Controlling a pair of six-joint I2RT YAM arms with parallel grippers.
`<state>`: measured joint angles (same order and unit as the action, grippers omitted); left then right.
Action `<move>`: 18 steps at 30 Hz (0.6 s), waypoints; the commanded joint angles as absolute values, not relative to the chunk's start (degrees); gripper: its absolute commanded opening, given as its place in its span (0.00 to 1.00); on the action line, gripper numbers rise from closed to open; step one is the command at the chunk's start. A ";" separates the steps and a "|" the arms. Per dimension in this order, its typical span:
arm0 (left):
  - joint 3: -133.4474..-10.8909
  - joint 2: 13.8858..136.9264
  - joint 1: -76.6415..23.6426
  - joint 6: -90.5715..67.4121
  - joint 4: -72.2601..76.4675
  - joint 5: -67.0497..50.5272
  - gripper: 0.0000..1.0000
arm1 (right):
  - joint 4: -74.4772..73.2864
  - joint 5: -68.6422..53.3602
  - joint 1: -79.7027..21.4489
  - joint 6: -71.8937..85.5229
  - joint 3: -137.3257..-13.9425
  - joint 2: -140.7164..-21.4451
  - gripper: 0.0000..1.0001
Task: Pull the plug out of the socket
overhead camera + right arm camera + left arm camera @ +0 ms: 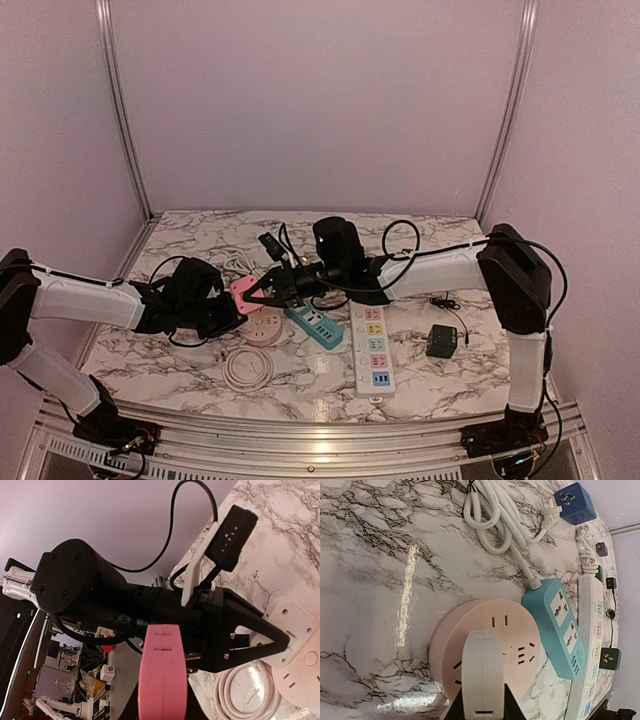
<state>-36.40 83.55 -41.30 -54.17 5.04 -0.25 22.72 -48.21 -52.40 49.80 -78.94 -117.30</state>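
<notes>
Plug and socket appear already parted: the right tool [257, 290] is closed, its pink finger pads held off the table [170, 372] just beyond the round pink socket [512, 630], which the left tool [482, 711] steadies, its white finger pads over it.

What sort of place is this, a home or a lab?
Most likely a robotics lab test booth: a left arm and right arm mounted at a marble-patterned table, bare walls on metal framing enclosing it, and a white power strip and teal power strip laid out like props.
</notes>
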 commanded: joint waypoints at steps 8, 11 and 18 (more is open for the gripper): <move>-34.19 82.51 -40.91 -51.33 -11.45 1.87 0.00 | -2.88 -31.32 -51.73 31.86 -79.73 -111.32 0.00; -35.20 81.89 -40.71 -50.15 -12.20 0.80 0.00 | -9.44 -24.30 -53.37 27.57 -79.74 -110.10 0.00; -36.32 80.58 -40.01 -48.38 -13.53 0.26 0.00 | -23.85 -3.67 -59.84 20.67 -81.78 -110.20 0.00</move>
